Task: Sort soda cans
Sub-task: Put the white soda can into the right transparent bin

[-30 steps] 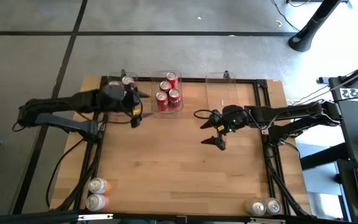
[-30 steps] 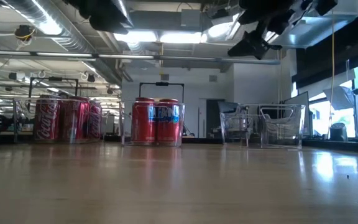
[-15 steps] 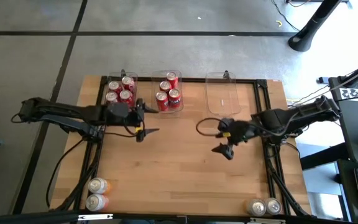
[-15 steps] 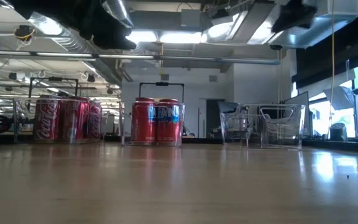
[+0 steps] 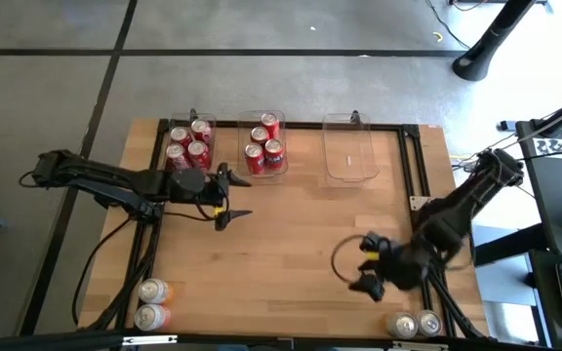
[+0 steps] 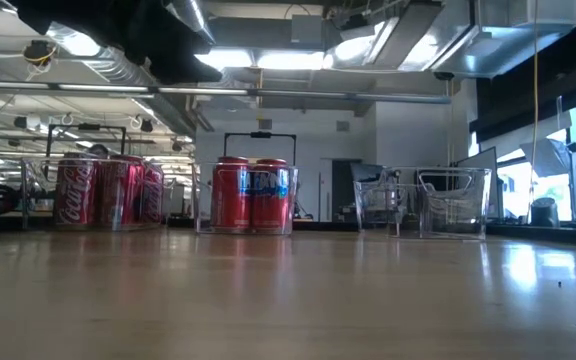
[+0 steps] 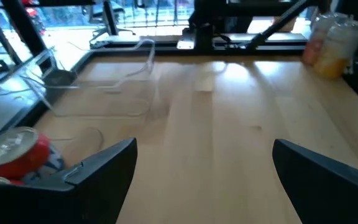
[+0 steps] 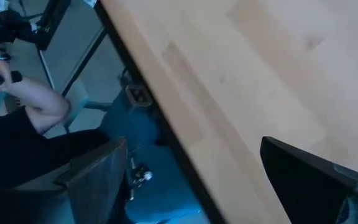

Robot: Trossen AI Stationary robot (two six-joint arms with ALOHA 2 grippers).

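A pale wooden desk (image 5: pixel 281 244) with a dark metal frame stands on a grey floor, its middle bare and open. Taking the middle clear plastic bin (image 5: pixel 263 146) at the far edge as landmark: it holds four red soda cans (image 5: pixel 264 144), their blue lettering too blurred to read in the low view. Just to its left, another clear bin (image 5: pixel 187 143) holds four red cans with white script (image 6: pixel 103 190) reading Coca-Cola. To its right an empty clear rectangular bin (image 5: pixel 350 148) sits apart.

The left pincer (image 5: pixel 232 195) hangs just below and left of the middle bin, fingers spread wide, holding nothing. The right pincer (image 5: pixel 367 265) is well away toward the near right corner, fingers apart and empty, close to two silver-topped cans (image 5: pixel 415 325) at the near edge. Two more cans with orange sides (image 5: pixel 152 303) lie at the near left corner. The right wrist view shows a person's arm (image 8: pixel 39 106) beyond the desk edge.
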